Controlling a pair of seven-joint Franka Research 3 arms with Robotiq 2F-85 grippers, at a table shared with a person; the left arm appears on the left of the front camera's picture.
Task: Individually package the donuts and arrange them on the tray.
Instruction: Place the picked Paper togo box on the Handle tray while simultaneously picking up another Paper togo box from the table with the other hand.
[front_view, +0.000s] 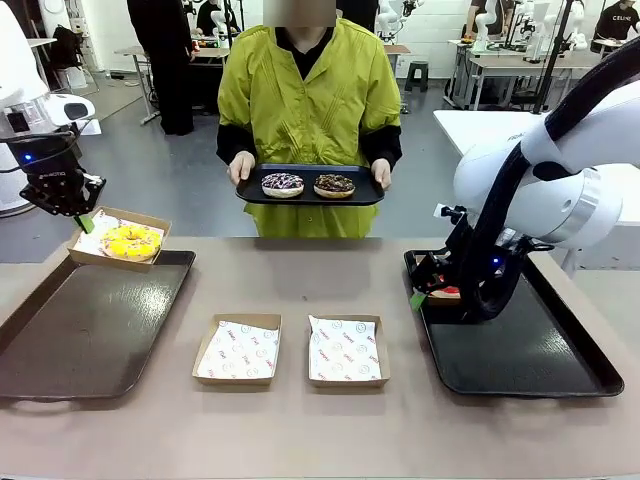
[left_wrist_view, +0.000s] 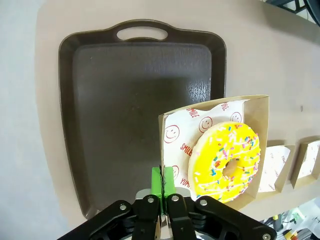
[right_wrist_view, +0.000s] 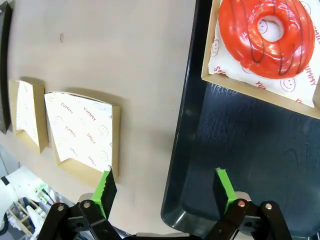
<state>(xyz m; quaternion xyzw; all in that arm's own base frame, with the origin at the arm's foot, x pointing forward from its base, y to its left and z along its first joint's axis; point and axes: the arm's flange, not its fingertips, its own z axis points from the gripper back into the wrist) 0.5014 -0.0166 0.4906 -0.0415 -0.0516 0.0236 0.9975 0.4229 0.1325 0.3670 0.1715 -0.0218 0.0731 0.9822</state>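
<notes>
Left tool (left_wrist_view: 162, 181) pinched shut on box (left_wrist_view: 175, 135) wall; yellow donut (left_wrist_view: 215, 150) rides inside, offset to its side. Left tray (left_wrist_view: 125, 100) bare below the tool. Right tool (right_wrist_view: 164, 182) wide open, red donut (right_wrist_view: 240, 35) boxed ahead.

1. Table (front_view: 300, 285): tan, matte top, spans the near foreground.
2. Person (front_view: 305, 95): yellow-green smock over black sleeves, standing at the table's far edge.
3. Floor (front_view: 170, 185): grey, behind the table.
4. White table (front_view: 475, 125): right side, beyond the tan one.
5. Stool (front_view: 417, 75): dark, farther back, right of the person.
6. Figure in black (front_view: 165, 60): standing, far left background.
</notes>
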